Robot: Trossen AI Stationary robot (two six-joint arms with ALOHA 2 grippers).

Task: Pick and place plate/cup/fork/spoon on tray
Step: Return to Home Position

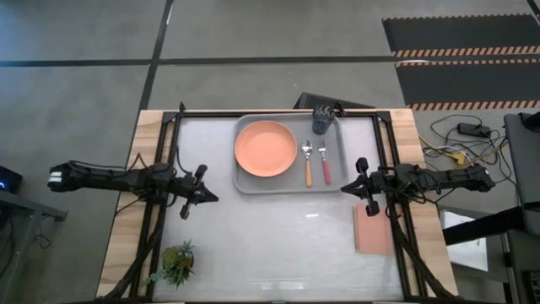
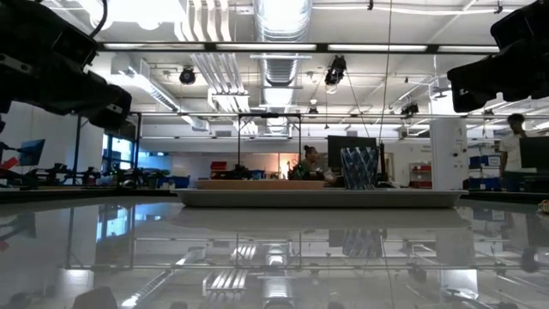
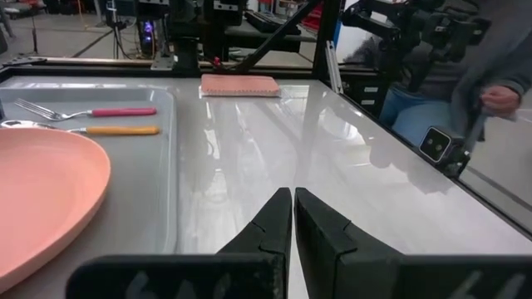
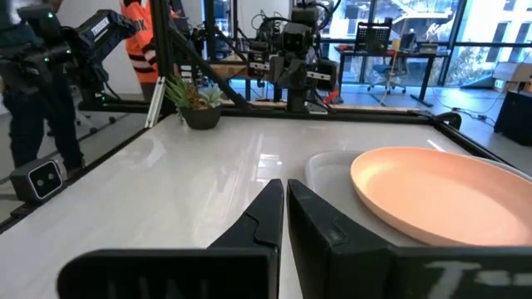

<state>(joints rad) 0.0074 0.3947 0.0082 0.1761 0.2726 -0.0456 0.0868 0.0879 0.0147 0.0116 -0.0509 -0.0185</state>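
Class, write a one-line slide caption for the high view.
Plate, cup, spoon and fork on tray; both grippers shut alongside.

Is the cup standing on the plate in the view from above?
No, the cup stands in the far right corner of the tray, apart from the plate.

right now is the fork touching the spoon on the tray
Apart. The high view shows the fork and the spoon lying side by side on the tray with a strip of grey between them; the left wrist view shows the same gap.
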